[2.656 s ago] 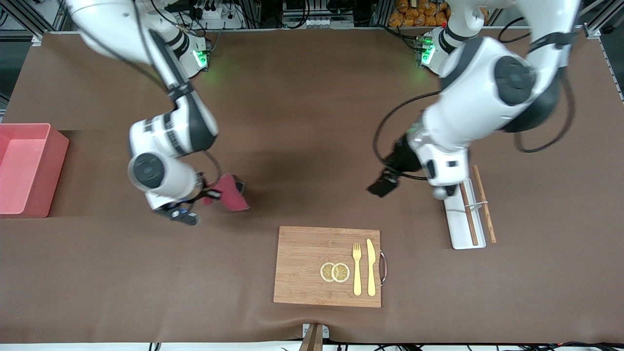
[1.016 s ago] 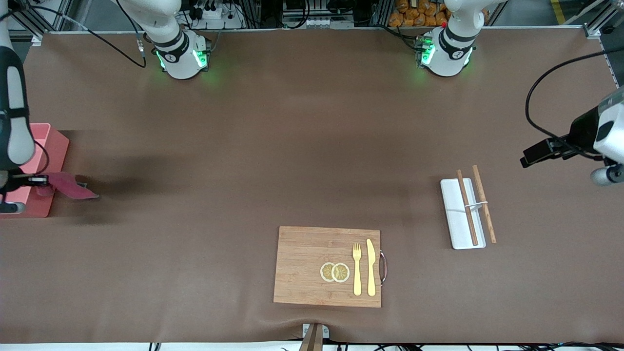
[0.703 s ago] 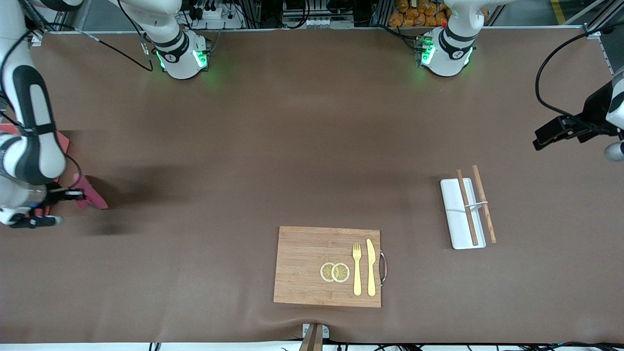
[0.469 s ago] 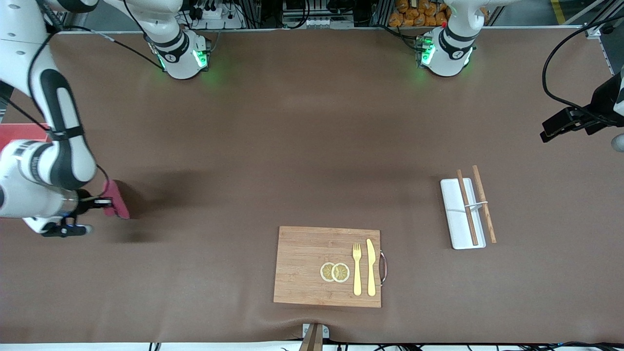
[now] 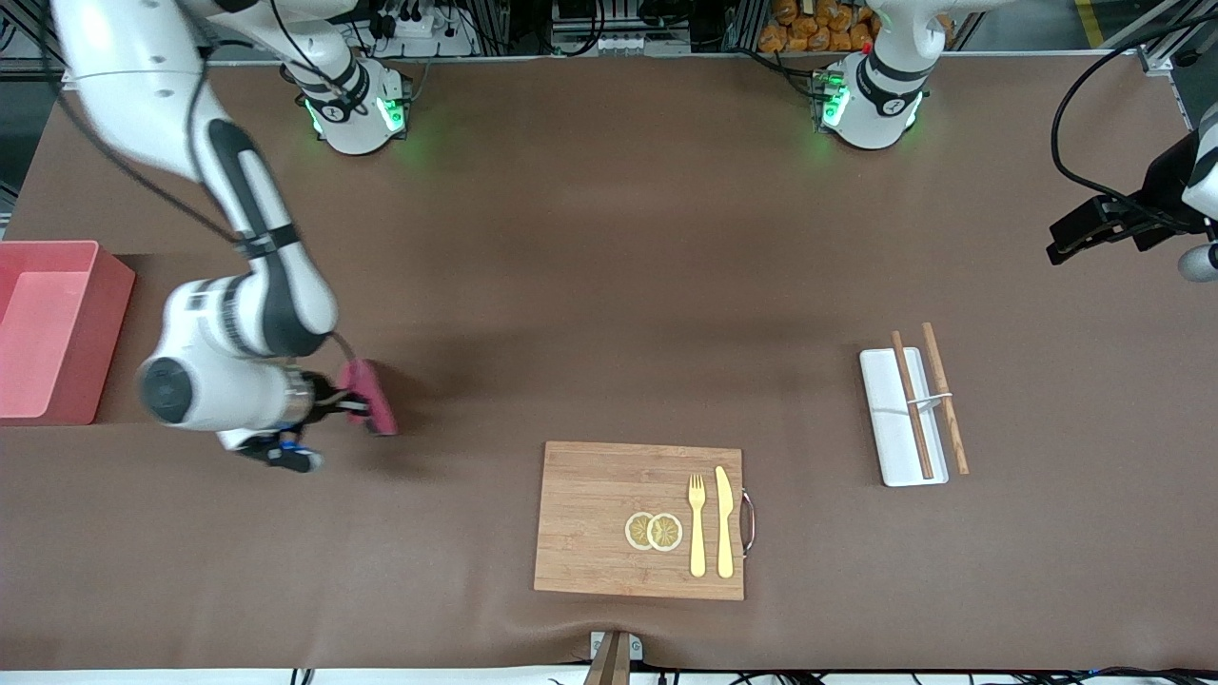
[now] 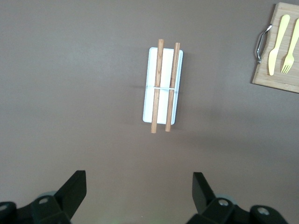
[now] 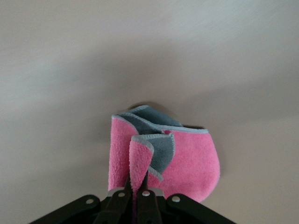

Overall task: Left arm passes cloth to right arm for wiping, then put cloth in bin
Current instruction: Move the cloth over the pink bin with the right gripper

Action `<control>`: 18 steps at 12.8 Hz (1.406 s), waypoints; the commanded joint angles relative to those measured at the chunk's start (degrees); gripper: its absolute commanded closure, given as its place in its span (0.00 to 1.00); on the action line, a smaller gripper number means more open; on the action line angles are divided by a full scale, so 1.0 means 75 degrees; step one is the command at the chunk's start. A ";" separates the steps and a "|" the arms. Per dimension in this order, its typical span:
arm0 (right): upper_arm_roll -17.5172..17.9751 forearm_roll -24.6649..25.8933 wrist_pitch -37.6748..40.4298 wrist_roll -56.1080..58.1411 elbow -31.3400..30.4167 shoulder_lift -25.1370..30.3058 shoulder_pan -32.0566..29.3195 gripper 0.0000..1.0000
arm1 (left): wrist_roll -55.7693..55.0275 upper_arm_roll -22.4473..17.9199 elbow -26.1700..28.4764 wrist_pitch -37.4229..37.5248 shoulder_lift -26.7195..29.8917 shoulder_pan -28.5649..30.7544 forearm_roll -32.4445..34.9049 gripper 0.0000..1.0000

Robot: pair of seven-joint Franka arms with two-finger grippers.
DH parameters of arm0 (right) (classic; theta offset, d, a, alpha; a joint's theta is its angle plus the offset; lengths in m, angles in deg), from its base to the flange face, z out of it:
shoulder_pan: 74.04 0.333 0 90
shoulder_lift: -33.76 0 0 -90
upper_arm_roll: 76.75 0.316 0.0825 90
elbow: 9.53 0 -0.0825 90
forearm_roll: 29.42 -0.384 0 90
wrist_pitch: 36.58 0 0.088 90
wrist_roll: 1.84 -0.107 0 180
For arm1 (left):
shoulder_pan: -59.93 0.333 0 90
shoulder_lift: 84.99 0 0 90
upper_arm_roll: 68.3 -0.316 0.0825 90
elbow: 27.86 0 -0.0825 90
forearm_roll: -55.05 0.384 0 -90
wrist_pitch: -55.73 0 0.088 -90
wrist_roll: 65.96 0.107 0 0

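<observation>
The right white jointed robot arm (image 5: 238, 314) is made of rounded glossy shells with black bands at its joints and a dark grey round cap on its elbow. A thin black cable runs along it. Its round base glows green at the worktop's top edge. The left white jointed robot arm (image 5: 880, 67) has the same green-lit base, ringed in black, and a looping black cable. The left black two-finger gripper (image 6: 138, 196) shows angular black fingers (image 6: 74, 189) with round silver screws; the right black two-finger gripper (image 7: 135, 193) has the same.

Right claw (image 5: 335, 407) pinches cloth (image 5: 369, 398) over bare surface (image 5: 590, 285), between bin (image 5: 52, 328) and wooden board (image 5: 609, 518). Left claw (image 5: 1080, 228) waits at left arm's end, over surface near white tray (image 5: 890, 428).
</observation>
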 commanded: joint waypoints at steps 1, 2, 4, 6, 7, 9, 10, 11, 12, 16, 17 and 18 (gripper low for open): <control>-0.0130 -0.0220 0.0324 -0.1487 0.0288 0.0438 0.0799 1.00 | 0.0065 -0.0107 0.0209 -0.0002 0.0185 -0.0192 0.0162 0.00; -0.0130 -0.0220 0.0650 -0.1490 0.0288 0.0766 0.0859 1.00 | 0.0053 -0.0118 0.0209 -0.0001 0.0185 -0.0216 0.0174 0.00; -0.0153 -0.0150 0.1587 -0.1280 0.0347 0.1539 0.0755 1.00 | 0.0099 -0.0537 0.0221 -0.0013 0.0209 -0.0519 0.0174 0.00; -0.0409 0.0060 0.2652 -0.0393 0.0580 0.2126 0.0499 1.00 | 0.0099 -0.0564 0.0198 -0.0001 0.0220 -0.0556 0.0150 0.00; -0.0597 0.0258 0.3191 0.0308 0.0744 0.2279 0.0218 1.00 | 0.0088 -0.0575 0.0175 -0.0001 0.0220 -0.0580 0.0150 0.00; -0.0913 0.0366 0.4118 0.1831 0.1165 0.2409 -0.0530 1.00 | 0.0065 -0.0482 0.0186 -0.0001 0.0209 -0.0463 0.0092 0.00; -0.1066 0.0424 0.4563 0.2569 0.1469 0.2410 -0.0941 1.00 | -0.0029 -0.0250 0.0163 0.0057 0.0232 -0.0347 0.0092 0.00; -0.1172 0.0680 0.4893 0.3319 0.1681 0.2387 -0.1362 1.00 | -0.0041 0.0020 0.0163 0.0185 0.0221 -0.0044 0.0092 0.00; -0.1196 0.1053 0.5024 0.4231 0.1799 0.2386 -0.1796 1.00 | -0.0041 0.0208 0.0163 0.0209 0.0244 0.0075 0.0092 0.00; -0.1208 0.1934 0.4664 0.7573 0.2162 0.2048 -0.3870 1.00 | -0.0053 0.0175 0.0163 0.0186 0.0244 0.0065 0.0092 0.00; -0.1208 0.2180 0.4244 0.8265 0.2210 0.1896 -0.4280 1.00 | -0.0041 0.0175 0.0139 0.0163 0.0232 0.0076 0.0092 0.00; -0.1208 0.2391 0.3741 0.8771 0.2199 0.1743 -0.4609 1.00 | -0.0041 0.0175 0.0139 0.0140 0.0221 0.0065 0.0080 0.00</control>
